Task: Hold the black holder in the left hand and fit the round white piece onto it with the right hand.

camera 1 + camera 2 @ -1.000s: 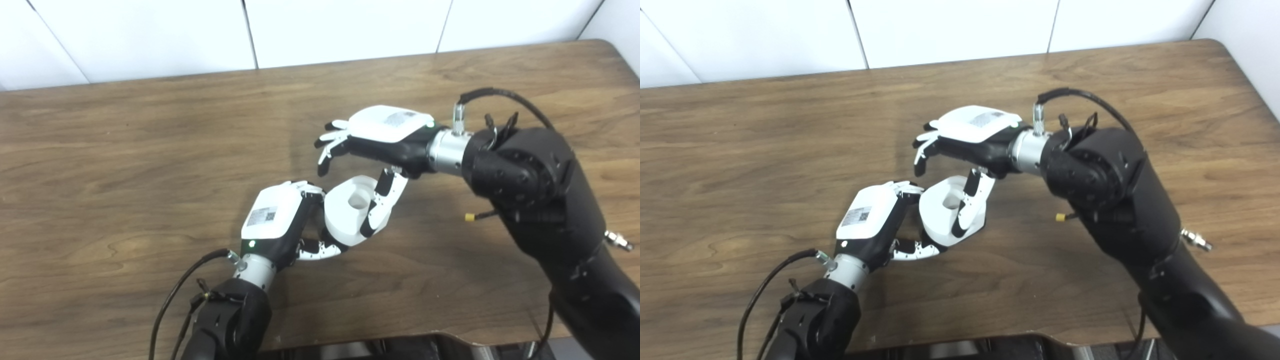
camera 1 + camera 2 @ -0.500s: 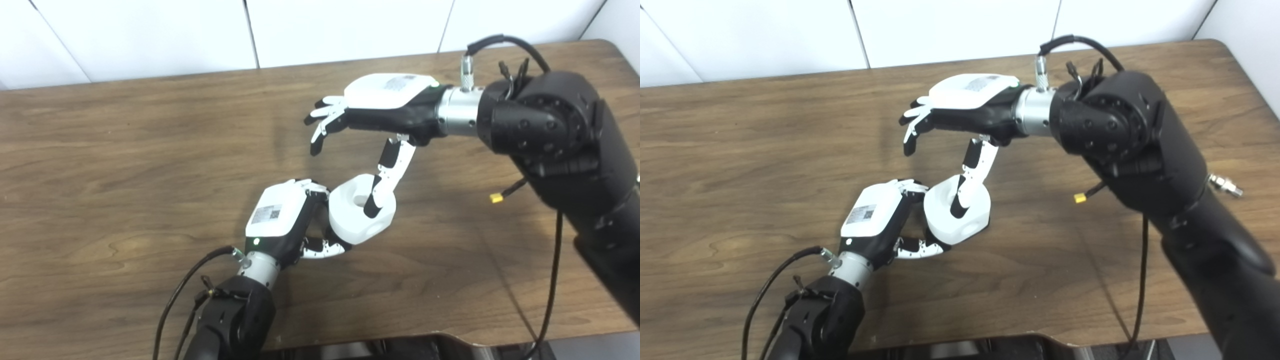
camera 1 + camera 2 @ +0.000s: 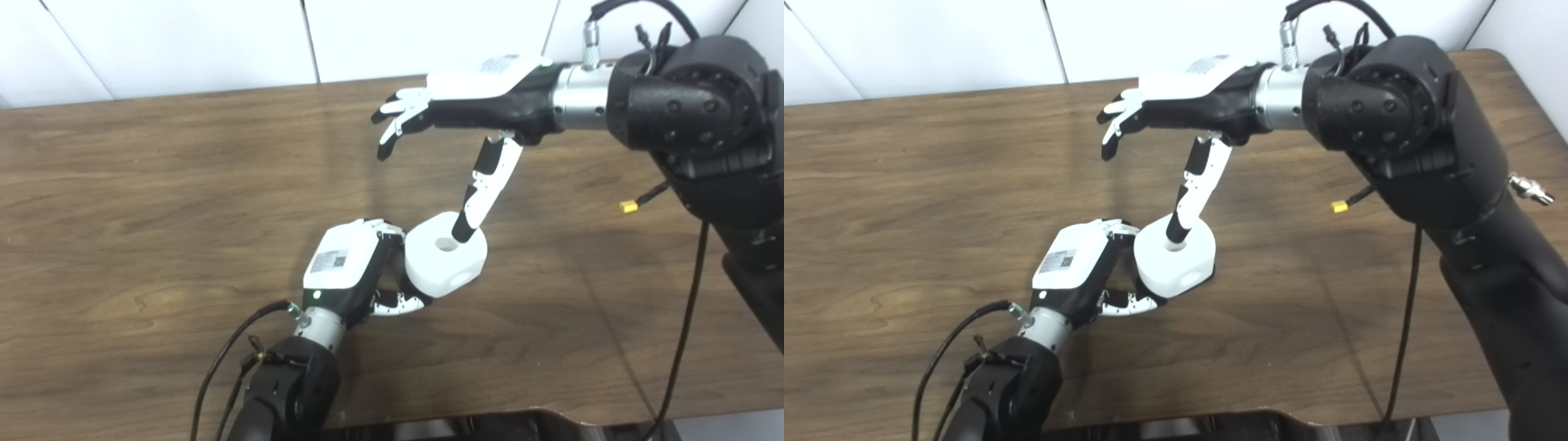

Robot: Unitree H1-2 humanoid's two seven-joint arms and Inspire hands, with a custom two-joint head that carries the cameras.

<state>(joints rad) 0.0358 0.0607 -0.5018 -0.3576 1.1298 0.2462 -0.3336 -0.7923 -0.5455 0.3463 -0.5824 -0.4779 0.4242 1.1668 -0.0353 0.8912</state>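
The round white piece (image 3: 450, 266) with a centre hole lies flat on the black holder. My left hand (image 3: 343, 263) is shut on its left side, fingers curled at the far-left side and thumb at the near-left. Of the black holder, only a thin dark edge (image 3: 1213, 271) shows under the piece's right side. My right hand (image 3: 471, 98) hovers high above and behind the piece, open with fingers spread. Its long thumb (image 3: 484, 184) hangs down with the tip in front of the hole's rim; whether it touches I cannot tell.
The brown wooden table (image 3: 153, 184) ends at a white wall behind and at a front edge close to my body. A small yellow connector (image 3: 627, 206) hangs off the right forearm on a black cable above the table's right part.
The right hand has lifted up and back off the white piece, its thumb straightening. The piece has gone from tilted to flat. The left hand has hardly moved.
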